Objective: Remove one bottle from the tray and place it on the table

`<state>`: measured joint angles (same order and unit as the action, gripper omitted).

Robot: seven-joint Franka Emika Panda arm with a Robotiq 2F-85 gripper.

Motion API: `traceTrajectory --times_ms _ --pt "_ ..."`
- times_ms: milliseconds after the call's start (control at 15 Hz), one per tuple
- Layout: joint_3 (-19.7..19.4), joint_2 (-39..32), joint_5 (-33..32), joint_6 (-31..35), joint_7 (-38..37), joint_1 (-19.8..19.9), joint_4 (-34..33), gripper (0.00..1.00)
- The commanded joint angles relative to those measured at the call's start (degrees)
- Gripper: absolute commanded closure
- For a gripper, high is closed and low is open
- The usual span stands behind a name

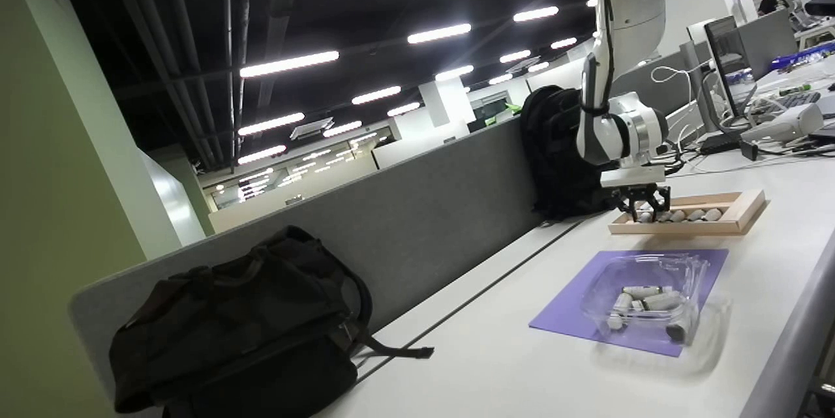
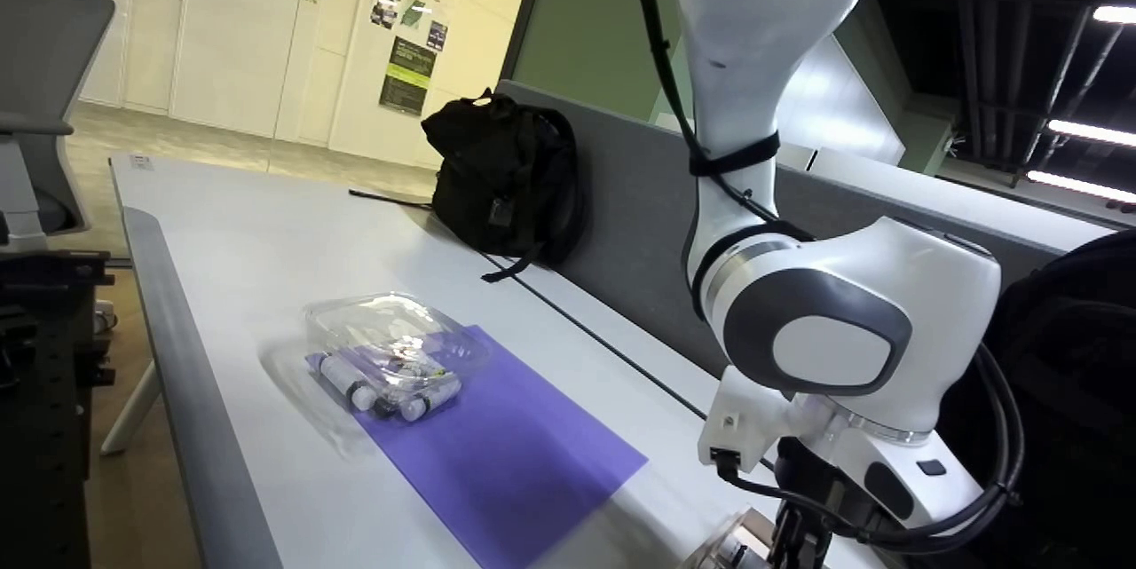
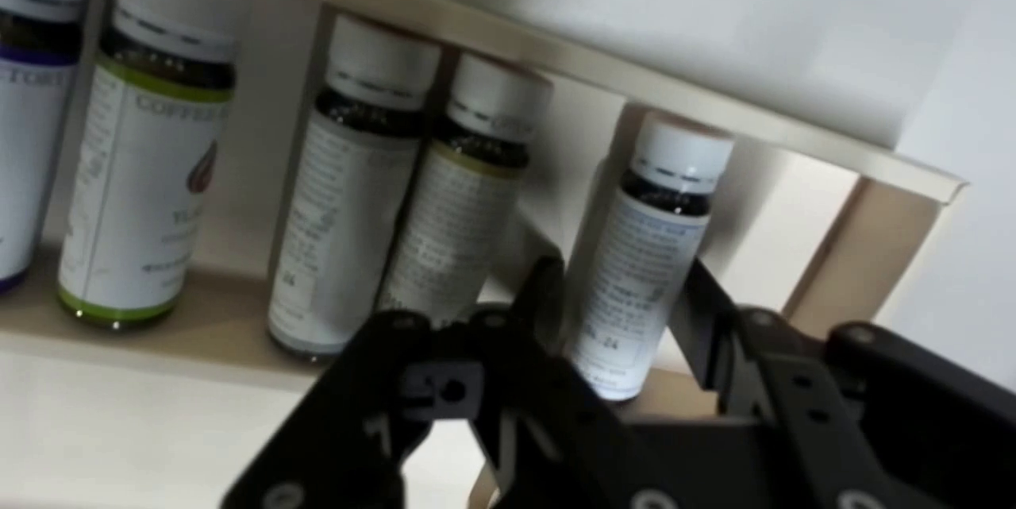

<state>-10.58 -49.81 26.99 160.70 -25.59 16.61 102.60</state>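
- A white desk (image 1: 496,366) runs through the lower right of an exterior view, with a grey partition (image 1: 450,199) along one edge and bright ceiling lights (image 1: 290,64) in the upper half.
- A black backpack (image 1: 241,333) sits lower left in that frame, by the partition; a second black bag (image 1: 554,157) is behind the robot arm (image 1: 629,27), which comes down from the upper right.
- A purple sheet (image 1: 564,310) lies flat on the desk, lower right; a clear plastic box (image 1: 697,274) stands partly over it, several small bottles (image 1: 662,302) lying inside.
- Above the sheet in the frame is a wooden tray (image 1: 682,228) with a row of white-capped bottles (image 3: 345,215).
- The hand (image 1: 646,214) is down at the tray. In the wrist view its fingers (image 3: 714,326) are apart, flanking the rightmost bottle (image 3: 639,287); a narrow gap shows on the left, and whether the right one touches I cannot tell.
- That bottle sits in the tray, right of centre, apart from its neighbours.
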Motion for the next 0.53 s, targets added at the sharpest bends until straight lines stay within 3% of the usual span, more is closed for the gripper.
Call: traceTrajectory --times_ms 0,67,467 --pt "-0.2 0.3 -0.2 -0.7 -1.1 -0.1 -0.6 0.89" --pt "-0.6 0.9 -0.4 -0.6 -1.3 -0.5 -0.1 0.95" --pt "-2.7 8.1 -3.6 -2.2 1.2 -2.8 5.4 0.93"
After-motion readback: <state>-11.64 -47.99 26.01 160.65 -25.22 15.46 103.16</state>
